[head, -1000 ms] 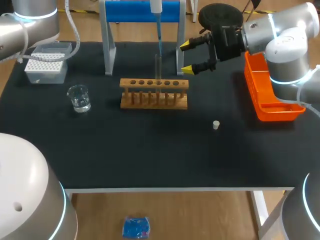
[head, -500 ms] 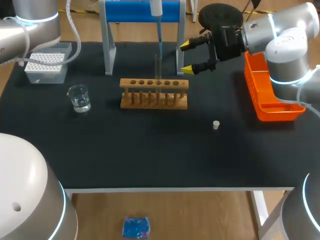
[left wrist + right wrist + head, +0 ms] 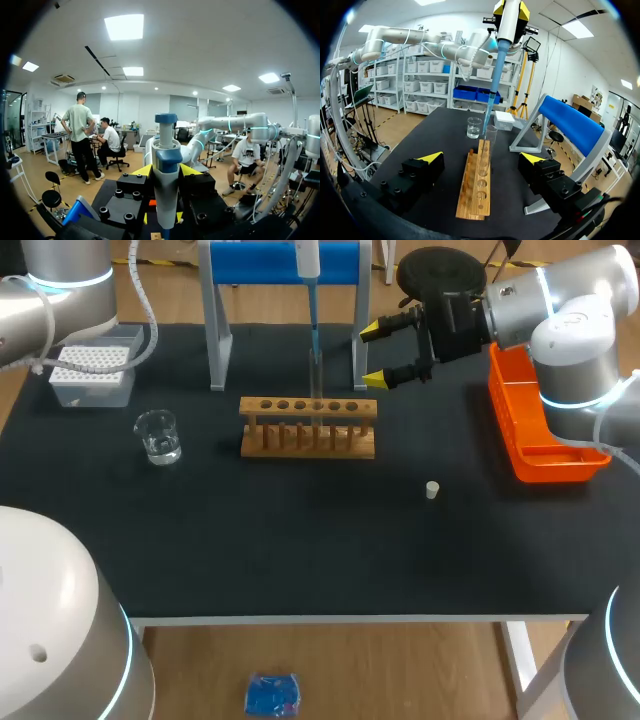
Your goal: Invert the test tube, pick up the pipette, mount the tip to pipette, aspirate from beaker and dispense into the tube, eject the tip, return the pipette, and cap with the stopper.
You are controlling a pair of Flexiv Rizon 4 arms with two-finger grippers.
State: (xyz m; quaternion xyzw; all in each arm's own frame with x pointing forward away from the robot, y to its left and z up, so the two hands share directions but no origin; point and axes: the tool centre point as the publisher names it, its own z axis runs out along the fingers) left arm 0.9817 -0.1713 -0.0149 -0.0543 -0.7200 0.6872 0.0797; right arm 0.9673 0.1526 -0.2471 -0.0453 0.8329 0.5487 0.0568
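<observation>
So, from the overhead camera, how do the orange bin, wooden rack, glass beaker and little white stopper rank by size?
Largest to smallest in the head view:
1. orange bin, only slightly ahead
2. wooden rack
3. beaker, clearly smaller
4. stopper, by far the smallest

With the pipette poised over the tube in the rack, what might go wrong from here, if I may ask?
The pipette tip hangs by the mouth of the narrow test tube; a small offset may catch its rim or spill. The open right claw sits close to the rack and might bump it.
</observation>
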